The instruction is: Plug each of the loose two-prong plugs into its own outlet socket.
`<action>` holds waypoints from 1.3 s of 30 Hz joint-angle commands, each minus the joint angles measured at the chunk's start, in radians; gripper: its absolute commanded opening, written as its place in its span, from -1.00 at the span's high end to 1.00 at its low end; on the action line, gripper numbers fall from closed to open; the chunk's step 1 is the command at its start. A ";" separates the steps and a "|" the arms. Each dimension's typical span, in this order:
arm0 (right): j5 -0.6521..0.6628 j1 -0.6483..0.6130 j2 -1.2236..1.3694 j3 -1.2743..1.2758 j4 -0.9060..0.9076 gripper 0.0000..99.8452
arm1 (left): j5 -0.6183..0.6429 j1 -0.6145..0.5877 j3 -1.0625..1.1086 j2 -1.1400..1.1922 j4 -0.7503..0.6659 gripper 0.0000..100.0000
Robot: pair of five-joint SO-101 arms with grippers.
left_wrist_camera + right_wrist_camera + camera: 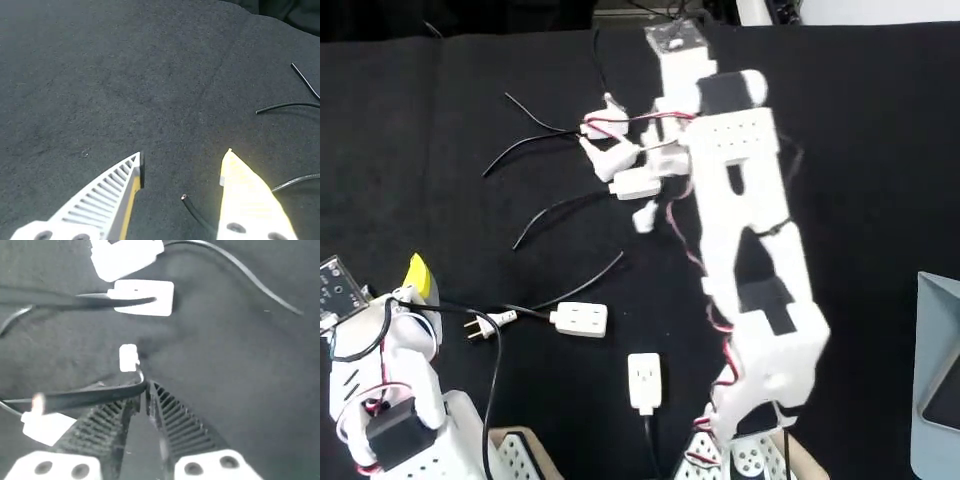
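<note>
Judging pickup in hand: right gripper (146, 387) clamped on a cord (75, 397), left gripper (184, 154) apart — next I align plug (128, 358) with outlet (645, 378).

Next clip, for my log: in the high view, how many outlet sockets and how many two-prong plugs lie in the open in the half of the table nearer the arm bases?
Outlet sockets: 2
Two-prong plugs: 1
Total: 3
Not counted: the white pieces bunched farther back beside the right arm, whose kinds are unclear.
</note>
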 commanded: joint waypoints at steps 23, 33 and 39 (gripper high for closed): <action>0.167 0.011 -0.268 0.383 -0.095 0.97 | 0.002 0.001 0.005 -0.003 0.000 0.49; -0.215 0.066 -0.214 0.529 -0.244 0.97 | 0.002 0.001 0.005 -0.003 0.000 0.49; -0.345 0.107 -0.197 0.647 -0.362 0.97 | 0.002 -0.001 0.005 -0.003 0.000 0.49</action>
